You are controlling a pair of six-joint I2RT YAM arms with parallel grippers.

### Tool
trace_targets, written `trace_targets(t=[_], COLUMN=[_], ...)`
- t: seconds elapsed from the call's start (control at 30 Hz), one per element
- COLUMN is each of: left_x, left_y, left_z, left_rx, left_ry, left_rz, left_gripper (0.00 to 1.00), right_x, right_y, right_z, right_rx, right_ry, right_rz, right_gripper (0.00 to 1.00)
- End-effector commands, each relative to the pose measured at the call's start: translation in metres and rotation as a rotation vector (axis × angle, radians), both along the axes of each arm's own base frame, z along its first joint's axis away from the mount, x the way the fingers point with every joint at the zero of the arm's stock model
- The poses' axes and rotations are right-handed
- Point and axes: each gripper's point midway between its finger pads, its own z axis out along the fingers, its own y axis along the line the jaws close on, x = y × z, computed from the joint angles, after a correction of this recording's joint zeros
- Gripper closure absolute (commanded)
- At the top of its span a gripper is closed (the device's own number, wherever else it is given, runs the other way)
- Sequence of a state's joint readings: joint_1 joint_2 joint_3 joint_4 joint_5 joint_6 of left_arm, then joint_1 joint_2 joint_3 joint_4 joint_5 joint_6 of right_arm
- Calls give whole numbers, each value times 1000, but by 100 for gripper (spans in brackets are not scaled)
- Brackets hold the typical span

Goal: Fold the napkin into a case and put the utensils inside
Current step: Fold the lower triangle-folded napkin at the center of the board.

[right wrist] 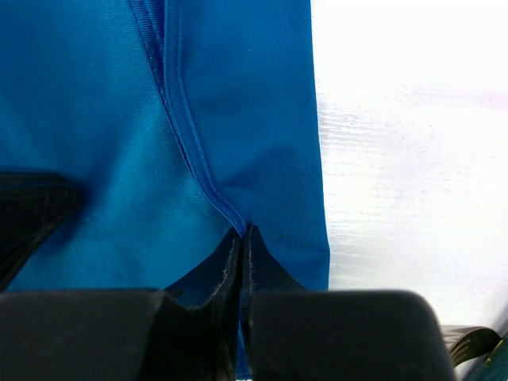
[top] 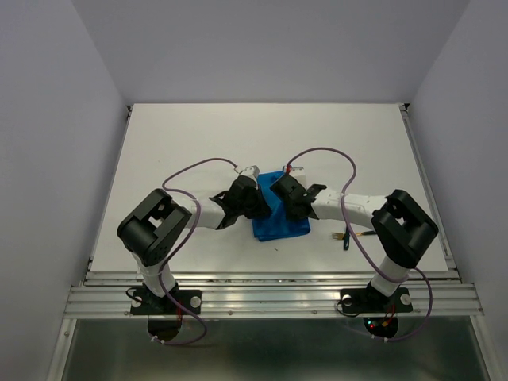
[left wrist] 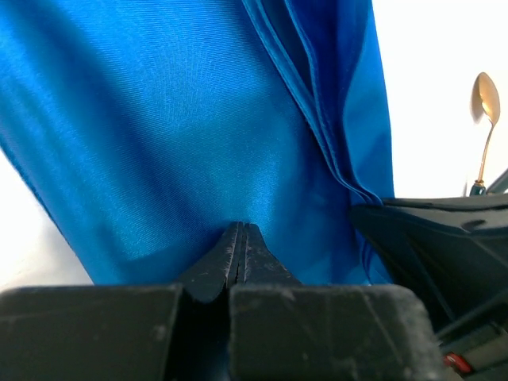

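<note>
While both arms reach in over it, the napkin [top: 279,224] lies mid-counter [top: 198,143] as a compact, roughly rectangular blue stack, folded in layers.

Left fingers [left wrist: 225,266]: clenched, pads pressed flat together, tips nipping the napkin's top sheet. Faint creases fan out through the cloth from the tips. Approach is from the napkin's left side.

Right fingers [right wrist: 263,268]: clenched too, tips closed on the napkin at the spot where a doubled hem runs straight down into them, close to the napkin's right edge. Approach is from the napkin's right side.

In the top view both wrists sit close together over the far half of the napkin; the near half is uncovered.

Layers: the left wrist view shows several stacked hems bunched along the napkin's right part, with smooth, taut cloth to their left. The right wrist view shows one stitched fold line with flat cloth on either side of it.

Contents: I cannot tell whether the folds form a closed pocket. The utensils [top: 343,237] lie on bare counter to the right of the napkin, apart from it and outside the cloth.

The spoon [left wrist: 485,99], with a gold bowl and thin dark handle, shows past the napkin's right edge in the left wrist view, resting on the counter clear of the cloth. The fork shows in the top view, on the counter to the right of the napkin.
</note>
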State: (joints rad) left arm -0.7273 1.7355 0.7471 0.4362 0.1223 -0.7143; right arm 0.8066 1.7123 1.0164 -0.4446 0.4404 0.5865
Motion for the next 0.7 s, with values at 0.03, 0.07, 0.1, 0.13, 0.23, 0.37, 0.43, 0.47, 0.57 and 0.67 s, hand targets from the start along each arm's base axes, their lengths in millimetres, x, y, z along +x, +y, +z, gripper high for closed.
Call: trace_targets(t=[0.03,0.07,0.1,0.13,0.23,0.37,0.43,0.47,0.57,0.67], left_x=[1,1,1,0,-2,-8,-12,-13,-16,-17], left_y=[12,11,11,12,12,8,3,3,0,-2], left_z=[2,2,2,0,-1,0,1,1,1,1], left_rx=[59,58,58,61,60,46,40,37,27,24], left_ry=[-11,-10,-7,-4,1,8,8,13,17,18], left_rz=[34,31,33,34,26,17,7,13,5,-1], left_gripper=[100,100,100,100,100,100,100,100,100,100], right_x=[-10,-10,-11,-12,-12,-9,-5,-3,3,8], right_y=[-2,-2,-3,-4,-4,-1,1,2,7,12], right_z=[8,9,8,9,16,21,20,20,20,18], right_rx=[-9,-4,-8,-9,9,32,37,43,54,65], right_ry=[14,14,18,21,8,-8,-21,-27,-39,-44], right_rz=[44,44,41,39,32,16,-12,-25,-44,-62], right_gripper=[99,99,99,99,99,99,99,99,99,99])
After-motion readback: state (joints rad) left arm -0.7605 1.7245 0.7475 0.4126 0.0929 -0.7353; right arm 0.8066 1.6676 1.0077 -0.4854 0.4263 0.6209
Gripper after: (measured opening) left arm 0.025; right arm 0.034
